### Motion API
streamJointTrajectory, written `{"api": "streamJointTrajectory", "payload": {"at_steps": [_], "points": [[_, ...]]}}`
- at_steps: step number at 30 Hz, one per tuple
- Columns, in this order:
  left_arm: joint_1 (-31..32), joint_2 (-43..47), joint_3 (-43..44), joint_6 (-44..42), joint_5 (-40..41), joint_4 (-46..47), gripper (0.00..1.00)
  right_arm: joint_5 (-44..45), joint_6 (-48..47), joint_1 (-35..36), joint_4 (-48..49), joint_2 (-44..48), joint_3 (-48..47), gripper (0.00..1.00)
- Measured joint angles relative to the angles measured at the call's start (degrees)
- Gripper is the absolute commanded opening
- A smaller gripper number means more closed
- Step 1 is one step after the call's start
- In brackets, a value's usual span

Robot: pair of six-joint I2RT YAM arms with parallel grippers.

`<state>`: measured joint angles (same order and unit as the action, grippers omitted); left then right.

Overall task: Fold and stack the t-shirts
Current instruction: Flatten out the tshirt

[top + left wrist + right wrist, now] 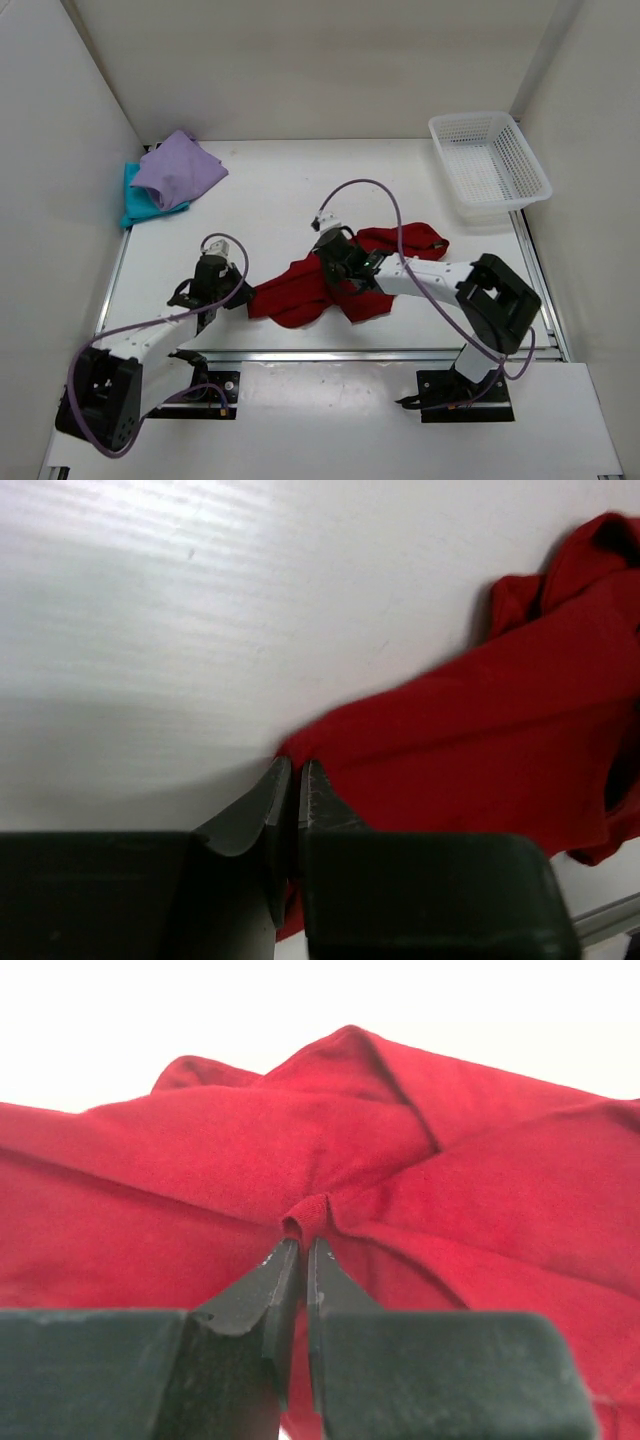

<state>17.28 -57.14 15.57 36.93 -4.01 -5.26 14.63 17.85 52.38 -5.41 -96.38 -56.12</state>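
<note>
Your left claw (pixel 296 772) clamped on the left edge of the dark red t-shirt (pixel 480 750), your right claw (pixel 303 1247) pinching a fold mid-shirt

Crumpled dark red shirt (pixel 290 295) mid-table; lavender shirt (pixel 178 170) atop teal shirt (pixel 136 206) far-left.

The left arm (pixel 150 340) is held low and stretched rightward, and the left tool (pixel 295 775) is closed on an edge of the dark red t-shirt (pixel 480 740). The right arm (pixel 430 275) is bent at the elbow and reached leftward, and the right tool (pixel 303 1250) is pinched on a small fold of that shirt.
</note>
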Motion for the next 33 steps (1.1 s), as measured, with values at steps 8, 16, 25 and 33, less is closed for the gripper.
{"api": "streamJointTrajectory", "payload": {"at_steps": [8,16,25,33], "points": [[-0.26,-13.25,9.79,4.07,-3.19,8.41,0.02,-7.10,2.80,-7.30,4.11,16.63,10.67,0.06],[-4.79,-15.45,10.27,5.90,-5.64,11.41,0.00,-16.22,7.02,-15.96,9.49,23.21,24.52,0.12],[-8.59,-12.68,7.13,5.14,-7.37,8.37,0.60,-22.71,10.60,-18.67,14.19,24.76,28.11,0.19],[-10.43,-3.30,2.84,4.61,-6.93,3.85,0.56,-28.70,12.90,-21.79,17.90,26.05,29.68,0.36]]}}
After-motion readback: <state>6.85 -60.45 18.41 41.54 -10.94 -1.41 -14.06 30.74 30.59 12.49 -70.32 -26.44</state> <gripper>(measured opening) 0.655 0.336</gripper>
